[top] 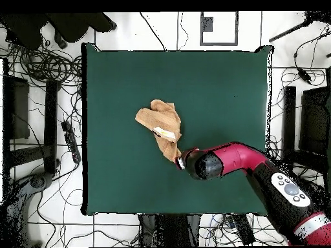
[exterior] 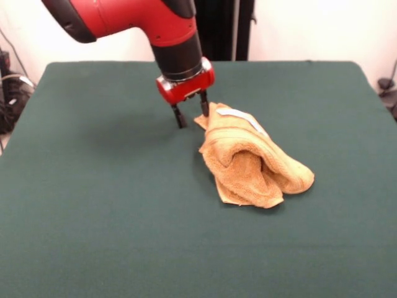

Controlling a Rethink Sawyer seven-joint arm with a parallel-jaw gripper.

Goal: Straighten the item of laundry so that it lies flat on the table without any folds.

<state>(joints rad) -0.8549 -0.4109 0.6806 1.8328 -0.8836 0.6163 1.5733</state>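
Claw [exterior: 190, 113] low over tabletop [exterior: 93, 205], fingers apart, straddling far corner of towel [exterior: 251, 160] w/ nothing clamped yet. Towel bunched & folded over itself mid-tabletop, white label [exterior: 242, 118] up. Looks like grasp step; next prob. pinch corner, then pull outward to unfold.

- The item of laundry [exterior: 251, 158] [top: 163, 126] is a golden-orange terry towel, bunched and rolled over on itself in thick folds rather than spread out.
- A small white label [exterior: 239, 115] [top: 167, 133] shows on its upper layer, near the corner farthest from the front camera.
- A woven border band runs along one exposed edge.
- The worktop [exterior: 93, 205] [top: 220, 90] is a large rectangle covered in plain dark green cloth; the towel lies near its middle.
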